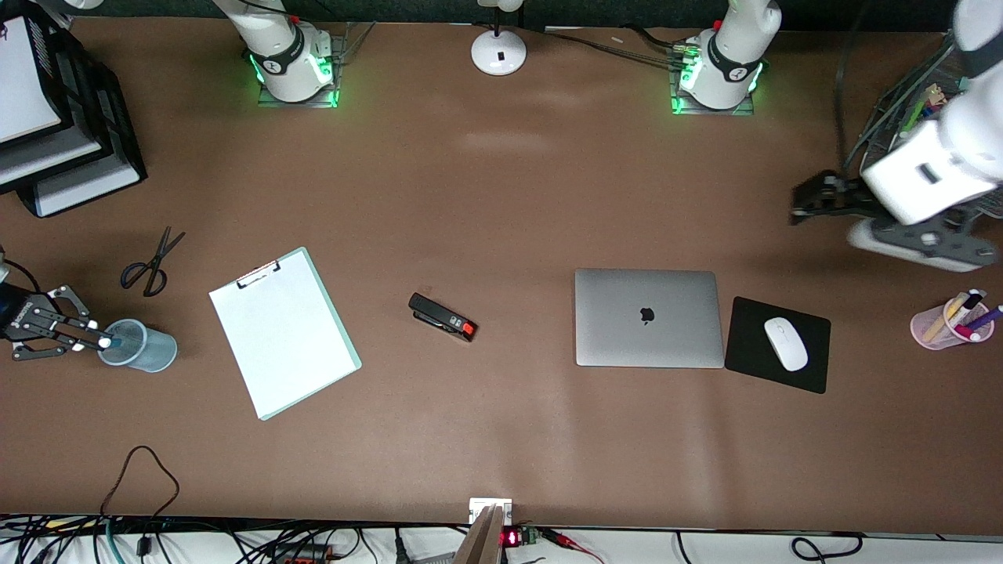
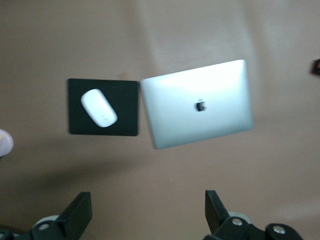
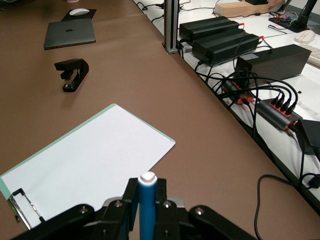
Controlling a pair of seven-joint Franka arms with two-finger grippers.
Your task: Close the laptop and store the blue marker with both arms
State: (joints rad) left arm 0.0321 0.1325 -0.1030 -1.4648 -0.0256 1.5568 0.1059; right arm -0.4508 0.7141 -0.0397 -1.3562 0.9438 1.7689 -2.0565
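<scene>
- The laptop (image 1: 648, 317) lies shut and flat, lid up with the logo showing, just beside the black mouse pad (image 1: 811, 368); that half of the task looks done.
- The left gripper (image 1: 803, 202) is in the air toward the left arm's end of the table from the laptop. Its fingers (image 2: 76, 214) stand wide apart with nothing between them, which suits an arm that has finished with the lid and is moving quickly away.
- The right gripper (image 1: 90, 335) is clamped on the blue marker (image 1: 110, 341), well apart from the laptop toward the right arm's end of the table. It holds the marker at the mouth of the blue cup (image 1: 161, 359), seemingly to drop it in.
- The stapler (image 1: 443, 316) and the clipboard (image 1: 284, 333) lie between the laptop and the cup, clear of both grippers.
- The front view alone shows the cup; whether the marker's tip is already inside it I cannot tell.
- The right wrist view shows what the front view hardly does: the marker (image 3: 147, 207) standing between the fingers, whitish end out.
- The left wrist view looks down on the laptop (image 2: 197, 103) and confirms the lid is fully down, with the white mouse (image 2: 98, 107) on its pad.
</scene>
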